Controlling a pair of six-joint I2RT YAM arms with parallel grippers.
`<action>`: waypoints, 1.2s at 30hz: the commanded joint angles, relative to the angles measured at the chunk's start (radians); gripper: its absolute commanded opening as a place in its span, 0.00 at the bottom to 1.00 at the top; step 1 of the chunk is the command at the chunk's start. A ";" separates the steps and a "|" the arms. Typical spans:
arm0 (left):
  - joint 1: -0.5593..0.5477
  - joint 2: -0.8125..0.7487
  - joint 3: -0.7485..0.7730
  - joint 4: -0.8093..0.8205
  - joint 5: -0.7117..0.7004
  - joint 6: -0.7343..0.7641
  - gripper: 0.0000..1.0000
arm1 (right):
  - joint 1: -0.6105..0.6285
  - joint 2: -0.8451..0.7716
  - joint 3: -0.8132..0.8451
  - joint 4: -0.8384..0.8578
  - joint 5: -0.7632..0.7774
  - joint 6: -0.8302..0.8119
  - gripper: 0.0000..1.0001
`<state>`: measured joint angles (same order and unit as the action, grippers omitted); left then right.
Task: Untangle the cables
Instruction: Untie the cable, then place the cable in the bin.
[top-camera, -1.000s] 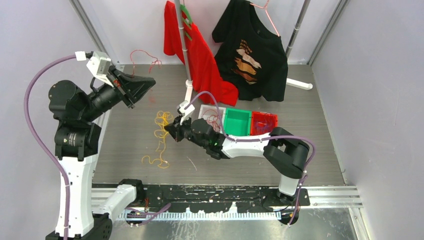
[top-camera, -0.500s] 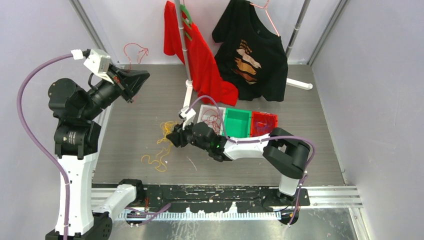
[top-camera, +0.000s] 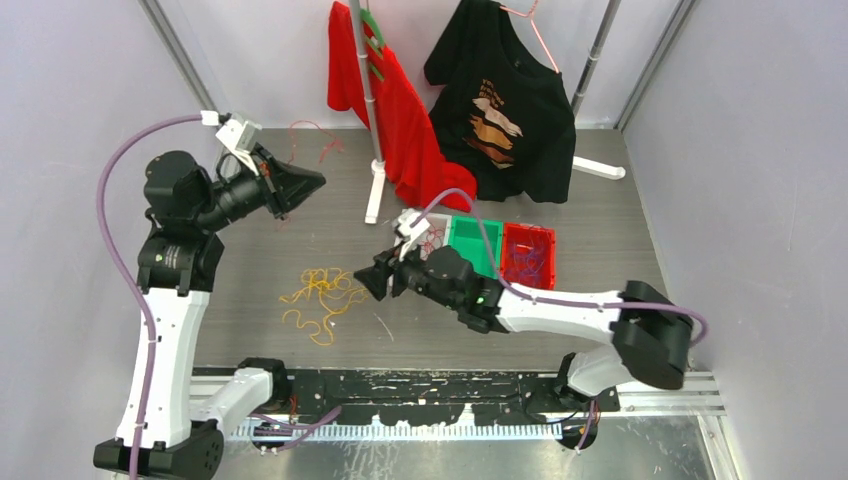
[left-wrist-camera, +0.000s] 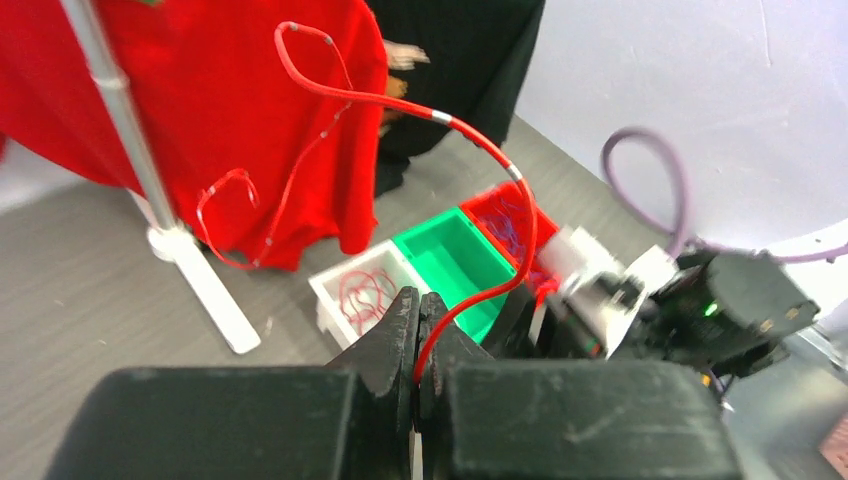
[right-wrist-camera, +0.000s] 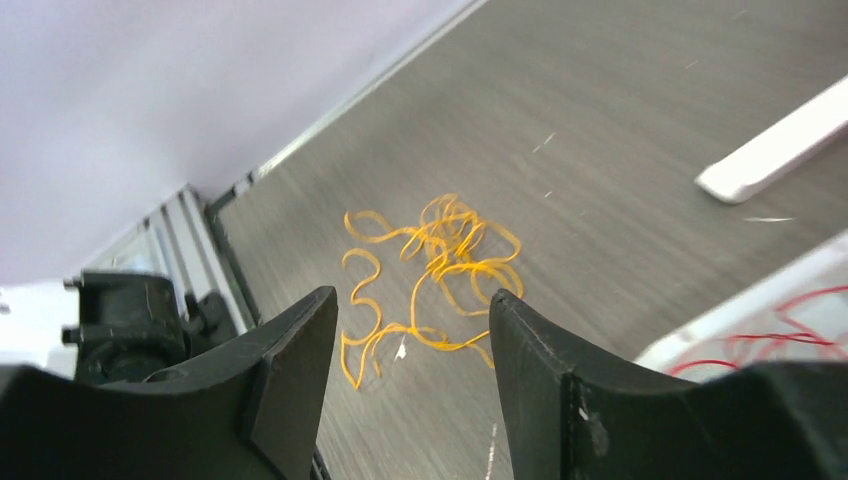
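Cables are mid-sort: left gripper (left-wrist-camera: 418, 300) pinches a red cable (left-wrist-camera: 527, 230) aloft, right gripper (right-wrist-camera: 410, 298) hangs spread and empty over the yellow tangle (right-wrist-camera: 440, 245) on the table (right-wrist-camera: 650, 100), so next, I judge, the red one goes to the white bin (left-wrist-camera: 350, 265).

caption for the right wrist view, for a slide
Open right gripper poised over the yellow cables lying tangled on the table

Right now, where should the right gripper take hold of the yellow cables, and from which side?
Probably the dense knot of the yellow cables, from straight above, with the open right gripper astride it. The cables lie flat on the table, and away from the knot each one looks too thin to pinch surely.
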<state>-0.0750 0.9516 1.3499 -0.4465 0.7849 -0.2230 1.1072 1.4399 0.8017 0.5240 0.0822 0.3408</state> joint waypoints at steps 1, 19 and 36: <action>-0.054 0.033 -0.057 -0.005 0.042 -0.043 0.00 | -0.028 -0.168 -0.030 -0.062 0.255 -0.002 0.61; -0.443 0.399 0.107 -0.360 -0.078 0.259 0.00 | -0.366 -0.533 -0.153 -0.155 -0.107 -0.085 0.80; -0.444 0.326 0.173 -0.740 0.031 0.613 0.00 | -0.380 -0.385 0.238 -0.512 -0.605 -0.270 0.74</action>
<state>-0.5163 1.3277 1.4788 -1.1141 0.7383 0.3004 0.7288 1.0298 0.9936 0.0837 -0.3954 0.0948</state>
